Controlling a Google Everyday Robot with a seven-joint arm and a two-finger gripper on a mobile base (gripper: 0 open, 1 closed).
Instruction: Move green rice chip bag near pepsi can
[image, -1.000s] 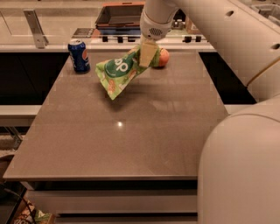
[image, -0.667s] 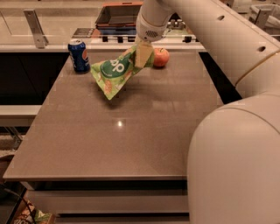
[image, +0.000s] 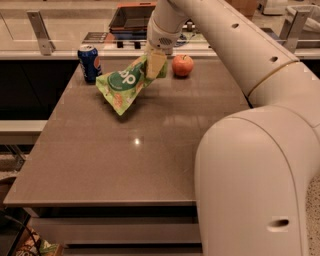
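The green rice chip bag (image: 123, 86) hangs tilted over the far left part of the table, its lower corner close to or touching the tabletop. My gripper (image: 154, 65) is shut on the bag's upper right end, holding it up. The pepsi can (image: 89, 63) stands upright at the far left edge of the table, a short way left of the bag and apart from it.
A red apple (image: 182, 65) sits on the far side of the table (image: 135, 160), just right of my gripper. My white arm (image: 250, 125) fills the right of the view. A counter with a dark tray (image: 131, 17) runs behind the table.
My gripper has carried the bag left, toward the pepsi can, and away from the apple. The can and apple have not moved.
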